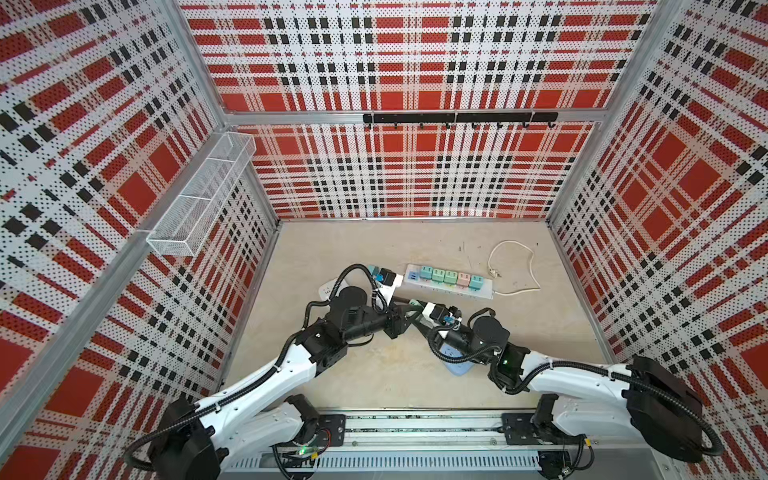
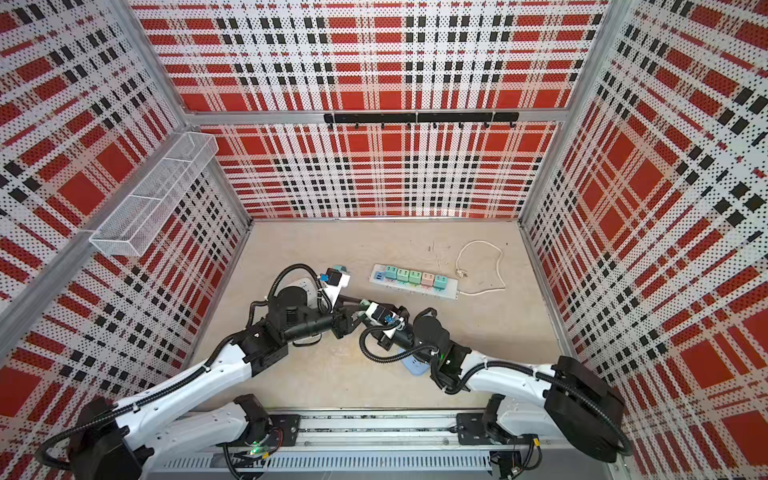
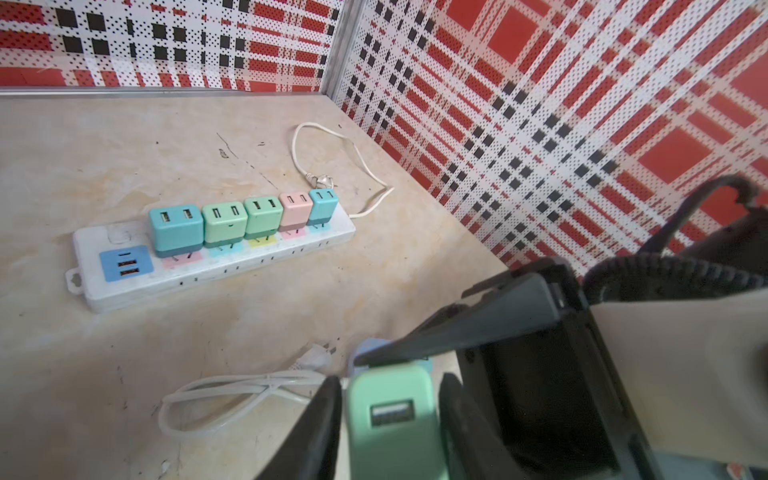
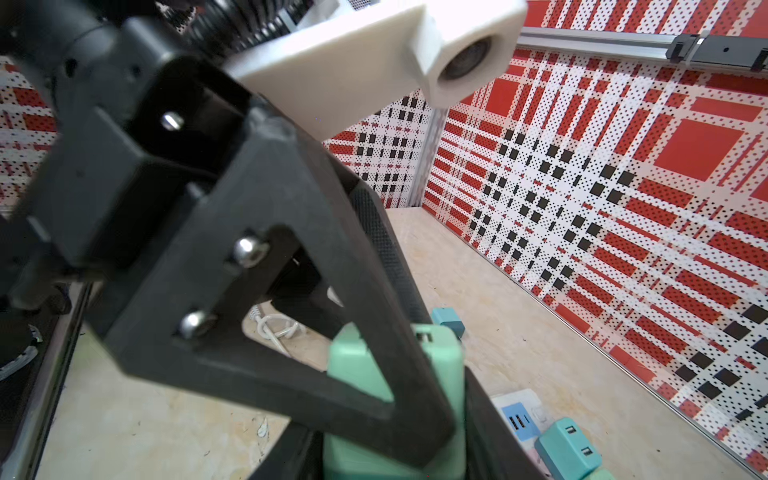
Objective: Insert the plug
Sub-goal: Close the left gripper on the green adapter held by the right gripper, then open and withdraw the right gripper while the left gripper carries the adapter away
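- I see the whole tabletop (image 1: 365, 374) only in both top views: beige, scuffed and stained.
- I take the power strip (image 1: 440, 289) as my reference. It is white and lies flat on the tabletop. The left wrist view gives the detail: five adapters seated in a row (teal, green, green, pink, teal) and a blue USB panel at one end. The right wrist view catches only that USB end.
- I note the strip cable (image 3: 294, 145), white and looped on the tabletop off the end of the power strip away from the USB panel. Its own plug lies loose near that end.
- I find the left gripper (image 3: 388, 399) on the side of the power strip toward the arm bases, apart from it. Its fingers are pressed onto the green plug (image 3: 390, 415) from two sides.
- I find the right gripper (image 4: 390, 453) at the same spot, tip to tip with the left gripper and also pinching the green plug. The top views show the meeting but hide both grips.
- I note a second cable (image 3: 249, 379), a white coil on the tabletop by the grippers. The arms hide it in the top views.
- The green plug is mint with one USB port facing the left wrist camera. It is held between both grippers, not seated in the power strip.
- I note a loose teal plug (image 4: 448, 321) on the tabletop beyond the USB end of the power strip.
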Tool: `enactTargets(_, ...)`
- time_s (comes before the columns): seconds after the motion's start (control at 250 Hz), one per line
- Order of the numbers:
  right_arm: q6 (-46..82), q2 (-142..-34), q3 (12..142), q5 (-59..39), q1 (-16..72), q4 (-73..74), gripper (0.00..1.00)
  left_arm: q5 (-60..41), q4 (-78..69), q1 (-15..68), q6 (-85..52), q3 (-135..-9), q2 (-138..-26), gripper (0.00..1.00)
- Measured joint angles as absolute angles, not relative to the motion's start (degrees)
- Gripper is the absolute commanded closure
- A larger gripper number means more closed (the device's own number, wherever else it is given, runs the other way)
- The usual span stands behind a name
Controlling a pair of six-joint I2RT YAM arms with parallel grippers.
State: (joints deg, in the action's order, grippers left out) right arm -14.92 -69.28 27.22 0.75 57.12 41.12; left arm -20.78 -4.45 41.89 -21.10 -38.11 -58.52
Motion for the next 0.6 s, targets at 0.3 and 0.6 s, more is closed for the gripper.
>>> enactTargets(0.3, -13.3, -67.0, 25.8, 1.9, 57.2, 42.1, 0.0, -20.6, -4.8, 41.8, -21.2, -38.5, -59.2, 0.95)
enactTargets(0.6, -10.7, -57.2, 21.4, 10.6, 57.0, 39.9, 0.0, -8.6, -4.0, 41.2, -19.2, -33.4, -54.9, 1.0)
